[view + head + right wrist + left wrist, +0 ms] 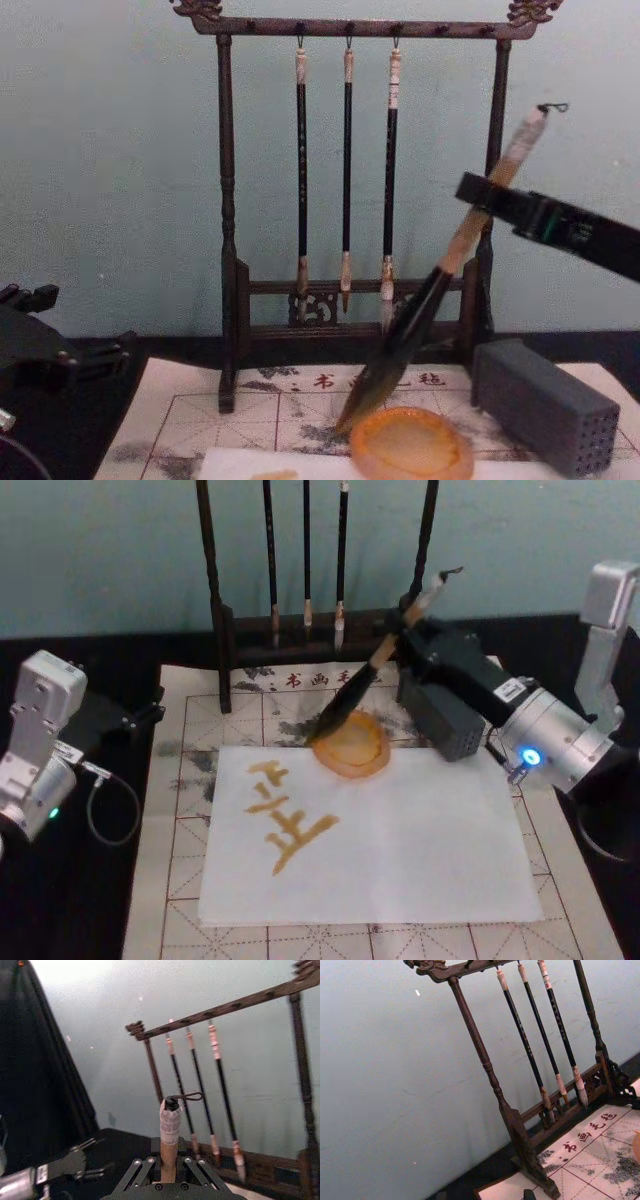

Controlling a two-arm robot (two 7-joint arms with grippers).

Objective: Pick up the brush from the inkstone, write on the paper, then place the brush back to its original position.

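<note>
The brush [362, 683] is tilted, its whitish cap up toward the rack and its dark bristles down at the far left rim of the inkstone [352, 748]. My right gripper [398, 636] is shut on the tan handle. From the chest view the brush [440, 270] slants down to the orange inkstone [412, 447], with the right gripper [482, 196] high on its handle. The right wrist view looks along the brush handle [169, 1132] held in the right gripper [169, 1166]. The paper [420, 850] carries yellowish strokes at its left. My left gripper [140, 715] is parked at the far left.
A dark wooden rack [225, 630] with three thin brushes [346, 170] stands behind the inkstone. A grey block with small holes [545, 405] sits right of the inkstone. A beige grid mat [190, 780] lies under the paper. Black table surface lies on both sides.
</note>
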